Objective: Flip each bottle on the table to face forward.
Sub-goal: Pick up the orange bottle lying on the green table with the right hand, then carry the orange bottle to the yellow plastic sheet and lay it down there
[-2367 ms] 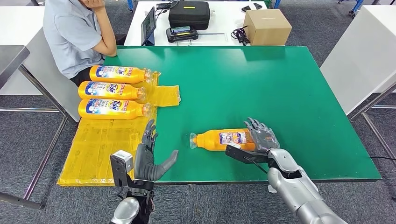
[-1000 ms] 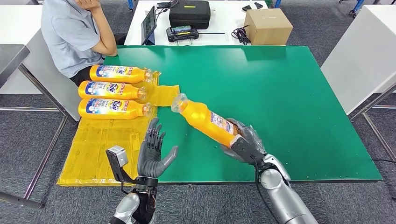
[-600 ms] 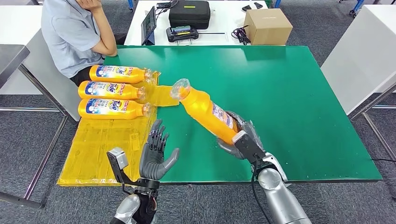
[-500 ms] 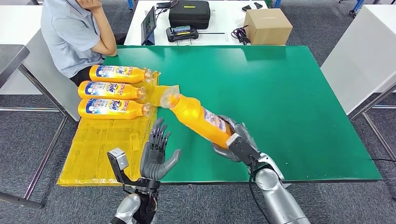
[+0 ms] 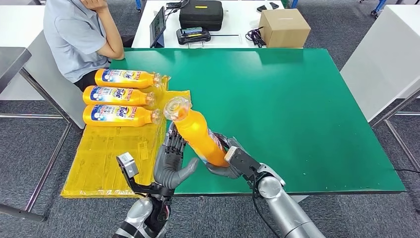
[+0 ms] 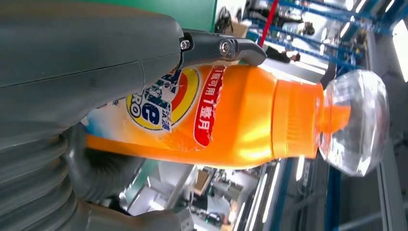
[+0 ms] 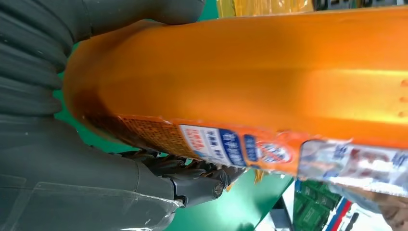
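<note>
Head view: a humanoid robot's right hand [image 5: 229, 161] grips the base of an orange detergent bottle [image 5: 195, 134] and holds it tilted above the near edge of the green table [image 5: 297, 99], the clear cap [image 5: 177, 108] pointing up and to the far left. Its fingers wrap the lower body of the bottle, which is lifted clear of the tabletop. The left hand [image 5: 171, 161] stands upright just to the left of the bottle, fingers extended and resting against the bottle's side, thumb spread beneath it; whether it has a firm hold cannot be told from this angle. From the left wrist camera, a jointed finger lies across the bottle's printed front label [image 6: 163, 103] while the ribbed thumb is at the lower left. From the right wrist camera, the bottle's plain orange back and a strip of small-print label [image 7: 231, 144] lie against the palm.

Four orange bottles are in the scene: the one in the robot's hands and three lying side by side in a row [image 5: 121, 95] at the far left, labels up, caps pointing right, on a yellow plastic sheet [image 5: 106, 153] that drapes over the table's left edge. One person in a grey shirt [image 5: 79, 34] sits at the far left corner. On the white table beyond are one cardboard box [image 5: 283, 27] and one black case [image 5: 200, 15].
</note>
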